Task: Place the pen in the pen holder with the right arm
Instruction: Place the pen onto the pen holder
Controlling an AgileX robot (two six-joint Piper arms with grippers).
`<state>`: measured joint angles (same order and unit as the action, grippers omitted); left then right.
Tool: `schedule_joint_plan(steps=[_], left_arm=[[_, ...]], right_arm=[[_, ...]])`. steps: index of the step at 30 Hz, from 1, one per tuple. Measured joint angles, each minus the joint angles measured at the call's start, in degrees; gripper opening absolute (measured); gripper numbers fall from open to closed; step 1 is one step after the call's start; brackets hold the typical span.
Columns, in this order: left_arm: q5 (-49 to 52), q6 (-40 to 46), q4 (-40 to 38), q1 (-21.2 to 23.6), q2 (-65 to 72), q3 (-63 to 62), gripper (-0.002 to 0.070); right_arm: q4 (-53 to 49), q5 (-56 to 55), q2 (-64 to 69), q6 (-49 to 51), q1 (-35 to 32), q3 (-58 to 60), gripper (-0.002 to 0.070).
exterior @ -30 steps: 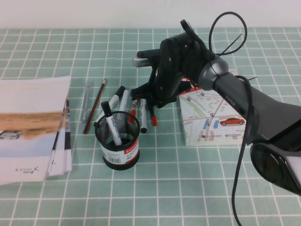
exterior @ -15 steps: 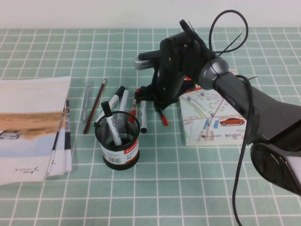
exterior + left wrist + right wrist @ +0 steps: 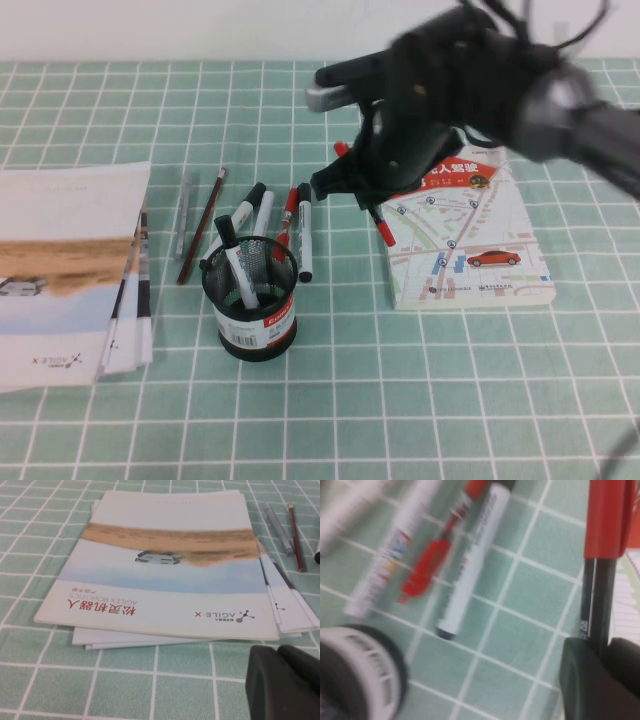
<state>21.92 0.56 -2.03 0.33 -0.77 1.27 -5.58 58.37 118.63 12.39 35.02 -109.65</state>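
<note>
Right pincer (image 3: 362, 190) clamps the pen (image 3: 372, 208) aloft — tilted; left pincer (image 3: 285, 682) closed, empty.

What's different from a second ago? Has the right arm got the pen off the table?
Yes. The right end effector, shut on the pen, has lifted it out of the marker row and swung it to the robot's right, so it now hangs over the edge of the map booklet. The pen holder, the markers left on the table and the left end effector beside the brochures have stayed put.
</note>
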Motion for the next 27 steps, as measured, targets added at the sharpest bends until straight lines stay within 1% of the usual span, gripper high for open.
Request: schedule_joint_plan(steps=[3, 7, 9, 10, 11, 12, 15, 17, 20, 24, 27], left_arm=[[0.0, 0.0, 0.0, 0.0, 0.0, 0.0, -0.0004], [0.0, 0.0, 0.0, 0.0, 0.0, 0.0, -0.0004], [0.0, 0.0, 0.0, 0.0, 0.0, 0.0, -0.0004], [0.0, 0.0, 0.0, 0.0, 0.0, 0.0, -0.0004], [0.0, 0.0, 0.0, 0.0, 0.0, 0.0, -0.0004], [0.0, 0.0, 0.0, 0.0, 0.0, 0.0, -0.0004], [0.0, 0.0, 0.0, 0.0, 0.0, 0.0, -0.0004], [0.0, 0.0, 0.0, 0.0, 0.0, 0.0, -0.0004], [0.0, 0.0, 0.0, 0.0, 0.0, 0.0, -0.0004], [0.0, 0.0, 0.0, 0.0, 0.0, 0.0, -0.0004], [0.0, 0.0, 0.0, 0.0, 0.0, 0.0, -0.0004]], right_arm=[[1.33, -12.06, -8.18, 0.53, 0.12, 12.62, 0.005], [2.11, -33.29, -19.28, 0.82, 0.61, 30.05, 0.005], [2.11, -47.73, -23.85, 0.92, 1.11, 39.84, 0.005], [2.11, -51.89, -25.42, 0.92, 1.23, 43.29, 0.005], [2.11, -60.38, -27.45, 0.92, 1.54, 47.41, 0.005], [1.93, -66.02, -28.52, 1.03, 1.84, 51.2, 0.005], [-0.74, -84.24, -29.91, 2.11, 2.76, 59.14, 0.005], [-4.08, -91.05, -29.8, 3.87, 3.4, 61.6, 0.005], [-10.03, -97.16, -27.95, 7.11, 4.63, 62.11, 0.005], [-13.51, -105.43, -24.03, 8.35, 6.32, 61.76, 0.005], [-14.73, -108.97, -20.77, 8.62, 7.11, 61.07, 0.005]])
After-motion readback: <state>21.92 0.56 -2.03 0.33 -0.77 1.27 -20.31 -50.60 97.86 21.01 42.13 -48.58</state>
